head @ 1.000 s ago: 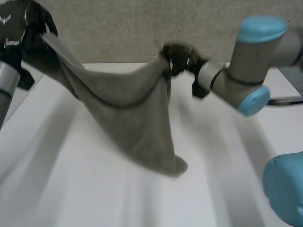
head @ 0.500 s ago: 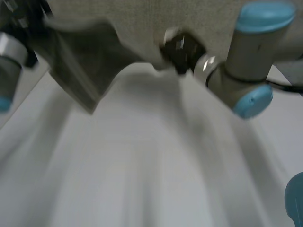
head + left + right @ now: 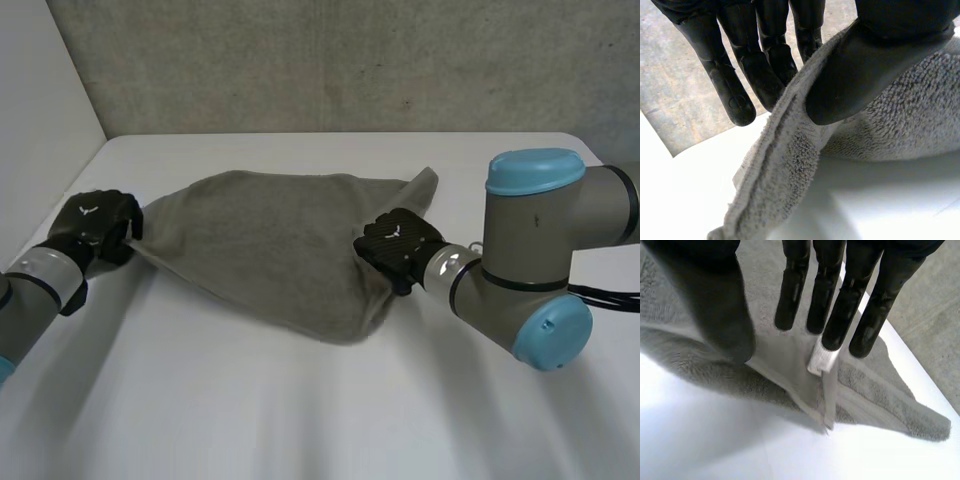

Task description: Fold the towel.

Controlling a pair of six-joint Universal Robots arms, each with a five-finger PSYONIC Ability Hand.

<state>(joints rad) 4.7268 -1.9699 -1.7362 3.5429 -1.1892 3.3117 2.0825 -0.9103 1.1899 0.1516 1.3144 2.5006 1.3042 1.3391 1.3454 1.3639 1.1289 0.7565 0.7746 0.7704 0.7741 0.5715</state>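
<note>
The crumpled grey terry towel [image 3: 270,250] lies on the white surface [image 3: 300,420], the left hand [image 3: 95,225] pinching its left corner, the right hand [image 3: 400,245] pinching its right edge

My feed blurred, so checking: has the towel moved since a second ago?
Yes, downward. The towel hung raised in front of the grey wall; now it lies on the table.

This looks like a robotics lab or a test room. A plain white table [image 3: 300,420] stands against a bare grey concrete wall [image 3: 330,60], with a white side wall [image 3: 40,90] at its left. The 2 machine arms, left arm [image 3: 40,282] and right arm [image 3: 540,250], have grey joints and light-blue caps.
</note>
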